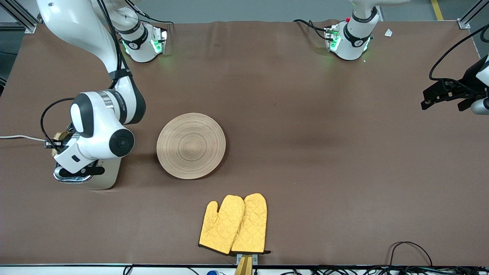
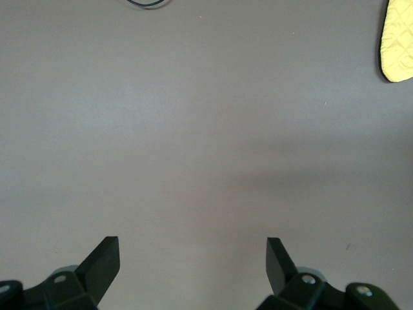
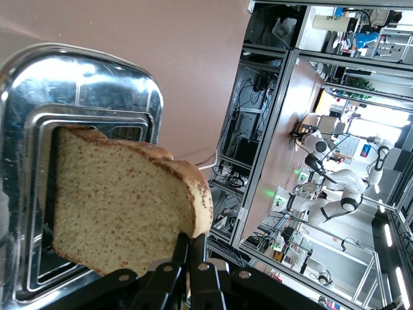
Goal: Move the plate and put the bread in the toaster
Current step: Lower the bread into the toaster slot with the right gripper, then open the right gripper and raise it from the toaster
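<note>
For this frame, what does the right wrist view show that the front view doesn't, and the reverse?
Only the right wrist view shows the right gripper shut on the bread, over the toaster's chrome slots. Only the front view shows the plate, the yellow oven mitts and the waiting left gripper. Both show the toaster and the brown table.

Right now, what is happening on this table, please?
The right gripper is shut on the bread and holds it over the toaster, at the right arm's end of the table; the slice's lower end is already in a slot. The plate lies bare near the middle of the table, beside the toaster. A pair of yellow oven mitts lies nearer to the front camera. The left gripper waits open at the left arm's end.
</note>
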Tool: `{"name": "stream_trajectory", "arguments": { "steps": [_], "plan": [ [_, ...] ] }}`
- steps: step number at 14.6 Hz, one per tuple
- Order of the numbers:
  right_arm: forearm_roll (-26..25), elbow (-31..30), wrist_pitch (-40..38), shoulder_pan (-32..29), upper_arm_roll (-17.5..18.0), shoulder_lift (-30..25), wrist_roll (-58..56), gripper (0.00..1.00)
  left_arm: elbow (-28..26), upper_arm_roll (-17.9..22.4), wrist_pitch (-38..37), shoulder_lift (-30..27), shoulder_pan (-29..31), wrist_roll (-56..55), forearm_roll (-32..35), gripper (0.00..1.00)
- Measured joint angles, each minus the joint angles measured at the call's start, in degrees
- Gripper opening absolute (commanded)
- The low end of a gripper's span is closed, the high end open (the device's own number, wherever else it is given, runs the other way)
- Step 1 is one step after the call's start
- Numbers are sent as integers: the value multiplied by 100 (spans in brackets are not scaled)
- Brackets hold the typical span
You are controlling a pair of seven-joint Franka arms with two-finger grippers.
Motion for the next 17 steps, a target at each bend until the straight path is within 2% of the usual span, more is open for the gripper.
{"name": "stream_trajectory", "arguments": {
  "steps": [1,2,4,5,7,8,13,17],
  "plan": [
    [1,0,94,2,5,66,29,3,0,0,0,0,0,0,0,100],
    [2,0,229,0,4,139,89,19,-1,0,0,0,0,0,0,100],
    [2,1,381,-2,3,297,313,77,-2,0,0,0,0,0,0,100],
    [2,4,395,-2,3,362,409,100,-2,0,0,0,1,0,0,100],
    [98,81,416,-10,2,403,493,100,-3,0,0,0,2,0,0,100],
    [358,226,428,-18,-1,390,496,100,-3,0,0,0,2,0,0,100],
    [2012,1333,37,35,29,-6,387,100,-8,1,0,0,8,0,0,100],
    [3194,1509,-78,-217,-15,-743,376,100,-13,1,0,0,8,0,0,100]
  ]
}}
